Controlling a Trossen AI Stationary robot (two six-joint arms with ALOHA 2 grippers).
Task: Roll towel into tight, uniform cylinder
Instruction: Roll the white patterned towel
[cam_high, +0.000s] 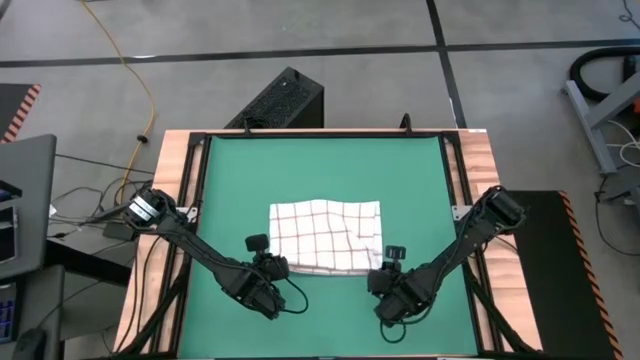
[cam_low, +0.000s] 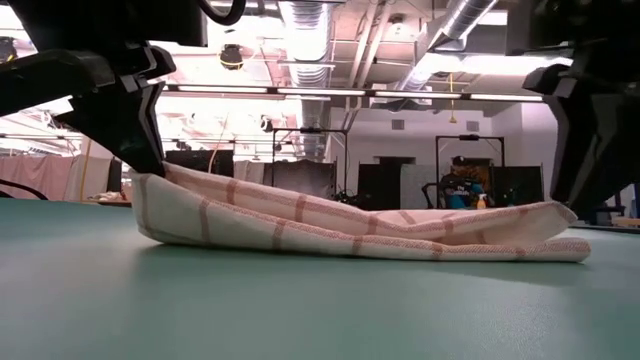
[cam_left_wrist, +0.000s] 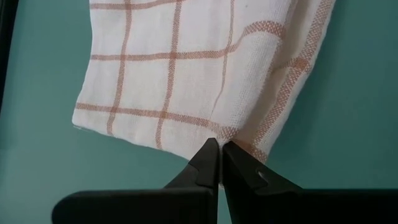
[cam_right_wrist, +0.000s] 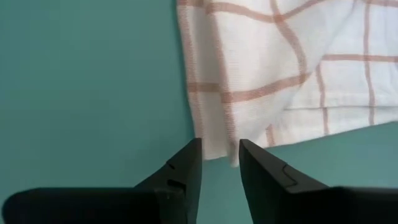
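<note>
The towel (cam_high: 325, 236), white with thin red-brown grid lines, lies folded over on the green mat (cam_high: 320, 170), near the mat's middle. My left gripper (cam_left_wrist: 219, 144) is shut at the towel's near-left corner, which is raised off the mat (cam_low: 150, 195). My right gripper (cam_right_wrist: 219, 149) stands open at the near-right corner (cam_right_wrist: 231, 158). Its fingertips are on either side of that corner's tip, and I see no hold. The towel's right end (cam_low: 560, 235) rests on the mat, with its upper layer raised off the lower one. My left gripper pinches the towel's near-left corner (cam_left_wrist: 229, 133) between its two fingertips. It comes slanting down from the table's near left. That corner is lifted a little above the mat, folded into at least two layers (cam_low: 165, 215). The rest of the towel slopes down and lies on the mat.
The mat sits inside a wooden table frame (cam_high: 170, 200) with black rails. A black box (cam_high: 285, 100) stands beyond the far edge. Bare mat stretches from the towel to the far edge and on both sides of it.
</note>
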